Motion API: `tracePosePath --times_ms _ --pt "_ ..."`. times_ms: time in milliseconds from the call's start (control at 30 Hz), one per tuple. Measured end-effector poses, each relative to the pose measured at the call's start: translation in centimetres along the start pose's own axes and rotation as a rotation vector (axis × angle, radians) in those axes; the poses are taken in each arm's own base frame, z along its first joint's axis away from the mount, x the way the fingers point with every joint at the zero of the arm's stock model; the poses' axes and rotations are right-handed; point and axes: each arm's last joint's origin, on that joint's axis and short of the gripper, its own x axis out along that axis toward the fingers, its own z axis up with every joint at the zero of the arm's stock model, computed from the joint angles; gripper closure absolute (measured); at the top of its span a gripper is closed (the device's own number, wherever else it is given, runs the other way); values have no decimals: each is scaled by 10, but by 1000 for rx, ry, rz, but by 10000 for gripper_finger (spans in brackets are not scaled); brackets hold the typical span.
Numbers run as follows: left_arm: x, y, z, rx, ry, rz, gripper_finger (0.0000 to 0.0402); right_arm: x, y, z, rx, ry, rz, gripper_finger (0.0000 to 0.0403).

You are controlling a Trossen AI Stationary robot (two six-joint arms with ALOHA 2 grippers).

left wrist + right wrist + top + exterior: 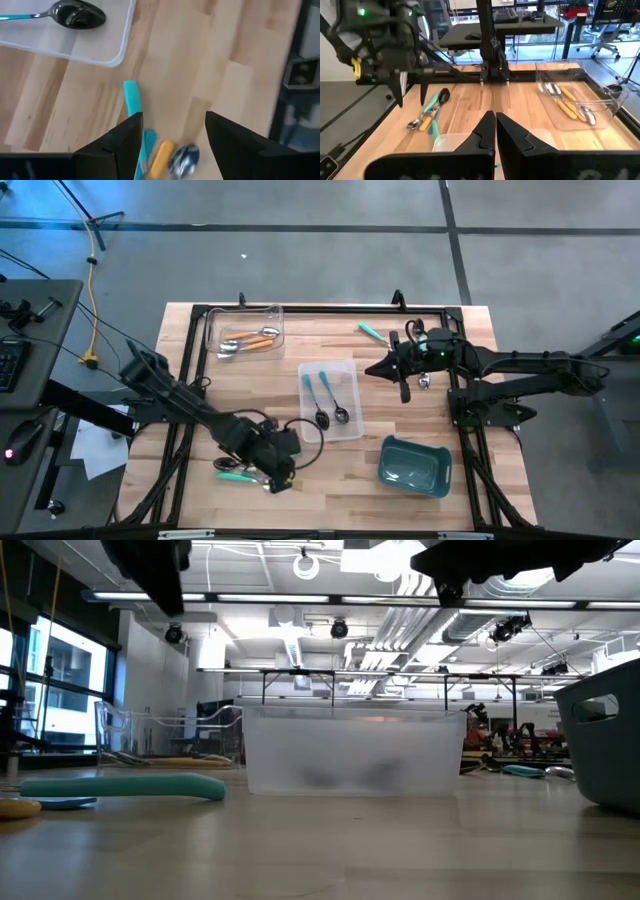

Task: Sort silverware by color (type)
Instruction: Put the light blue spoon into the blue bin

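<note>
table (300,470): pale wood, open workshop behind
left gripper (172,137): mine, jaws half open, holding nothing, over the near-left spoon pile (238,471)
right gripper (495,131): jaws pinched shut, empty, parked far right
spoons: orange ones in far-left tray (243,332), two blue in middle tray (331,402), loose spoons (373,332) far right
risk: pile's tangled, orange handle (161,158) touches a blue one, so I'd probably grab both

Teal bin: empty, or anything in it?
Empty. From above, the teal bin shows only its bare floor, no spoons.
</note>
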Motion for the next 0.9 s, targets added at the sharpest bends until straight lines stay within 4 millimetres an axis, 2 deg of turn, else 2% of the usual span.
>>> tracePosePath --times_ms 267,667,900 --pt "40 -1 -12 -19 87 95 197 -1 0 1 25 -7 1 403" --pt "52 8 -6 -30 165 78 198 -1 0 0 84 6 1 403" --pt "73 34 -7 -3 230 82 198 -1 0 -1 113 12 0 403"
